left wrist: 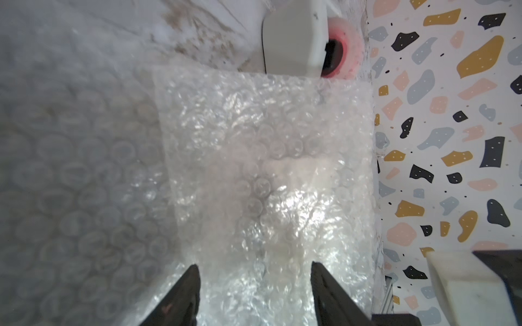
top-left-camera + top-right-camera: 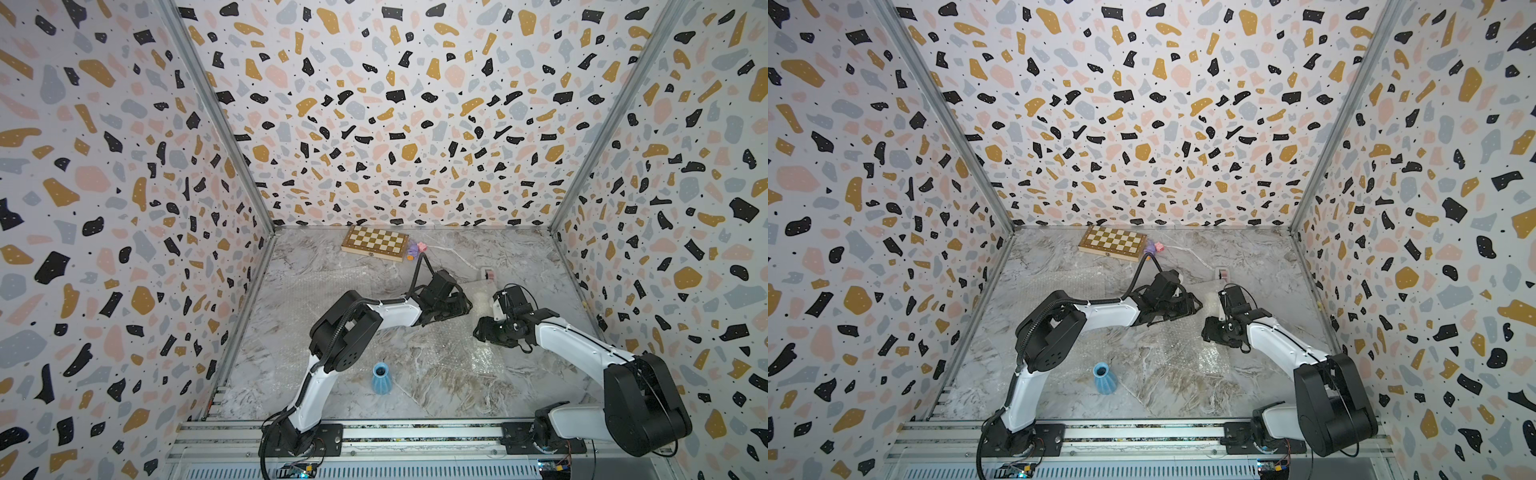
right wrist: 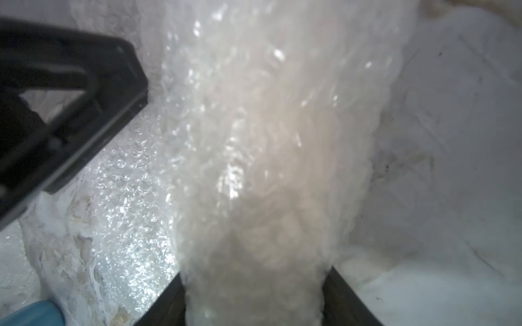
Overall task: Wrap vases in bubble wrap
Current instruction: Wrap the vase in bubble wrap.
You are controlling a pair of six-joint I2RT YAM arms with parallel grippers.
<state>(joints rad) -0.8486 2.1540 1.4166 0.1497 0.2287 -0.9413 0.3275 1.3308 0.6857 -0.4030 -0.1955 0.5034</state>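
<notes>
STEP: first wrap nearly closed; cream vase (image 3: pixel 254 169) lies rolled in bubble wrap (image 1: pixel 268 169) beside tape dispenser (image 1: pixel 293 36) | right gripper (image 3: pixel 254 278) clamps its end | left gripper (image 1: pixel 254 272) spread, empty | NEXT: probably tape seam; blue vase (image 2: pixel 380 378) bare.

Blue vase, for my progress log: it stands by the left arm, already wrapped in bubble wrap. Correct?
Not wrapped. The blue vase stands by the left arm bare, as both top views show. The bubble wrap covers a cream shape instead, seen in the left wrist view.
</notes>
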